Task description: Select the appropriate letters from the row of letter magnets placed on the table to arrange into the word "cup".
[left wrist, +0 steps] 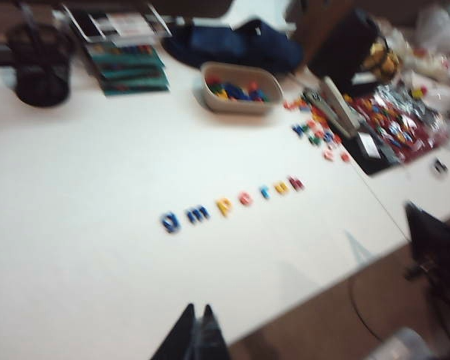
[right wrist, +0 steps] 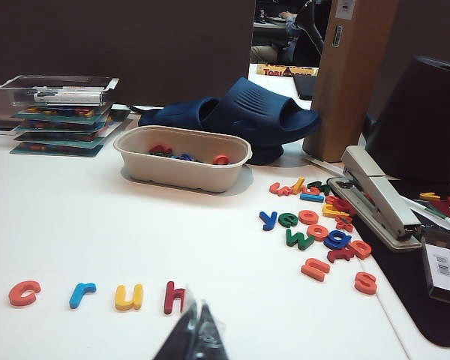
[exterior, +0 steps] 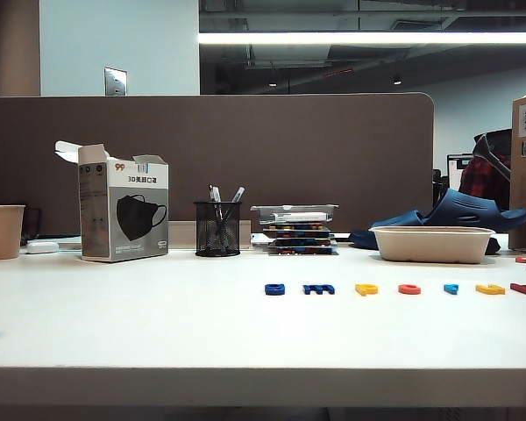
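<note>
Letter row (exterior: 403,288) lies on table (exterior: 158,324) in front of tray (exterior: 432,244). Left gripper (left wrist: 197,319) clenched, above table's front edge. Right gripper (right wrist: 195,319) clenched well above the table.

You've got the row of letter magnets (exterior: 403,288) lying along the table (exterior: 158,324) near its front edge, right of centre. Behind it sits a tray (exterior: 432,244), with a pen cup (exterior: 217,229) and a box (exterior: 123,215) further left along the back.
</note>
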Controlling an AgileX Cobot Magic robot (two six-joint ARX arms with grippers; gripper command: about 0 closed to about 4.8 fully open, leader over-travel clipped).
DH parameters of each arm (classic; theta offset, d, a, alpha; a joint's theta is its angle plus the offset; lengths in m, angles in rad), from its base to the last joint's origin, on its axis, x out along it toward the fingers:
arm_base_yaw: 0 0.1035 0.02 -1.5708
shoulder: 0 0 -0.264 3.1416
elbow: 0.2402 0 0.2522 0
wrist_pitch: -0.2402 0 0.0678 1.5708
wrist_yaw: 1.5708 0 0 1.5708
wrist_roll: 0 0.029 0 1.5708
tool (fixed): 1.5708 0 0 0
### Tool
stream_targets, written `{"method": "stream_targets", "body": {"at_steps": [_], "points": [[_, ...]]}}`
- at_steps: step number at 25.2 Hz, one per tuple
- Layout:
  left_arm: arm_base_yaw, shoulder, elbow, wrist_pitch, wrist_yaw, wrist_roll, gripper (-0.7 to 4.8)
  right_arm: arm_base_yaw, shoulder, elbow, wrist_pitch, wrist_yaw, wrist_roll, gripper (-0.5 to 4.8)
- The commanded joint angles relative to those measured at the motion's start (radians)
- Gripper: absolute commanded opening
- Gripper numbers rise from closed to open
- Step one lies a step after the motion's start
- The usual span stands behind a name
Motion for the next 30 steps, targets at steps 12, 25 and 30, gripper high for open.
{"method": "stream_targets", "body": {"at_steps": [12,25,30], "points": [[-0.490,0.203,0.119,0.008,-0.337,-0.373,-0.05,-0.001,-0.008,-0.007,0.016,0.002,-0.002,-0.01],[-0.773,0.287,0.161,-0.001,-0.640,-0.687,-0.05,0.000,-0.008,-0.007,0.016,0.002,0.006,-0.01],[-0.803,0.328,0.161,-0.013,-0.715,-0.711,-0.05,0.000,-0.008,-0.007,0.016,0.002,0.006,-0.01]]}}
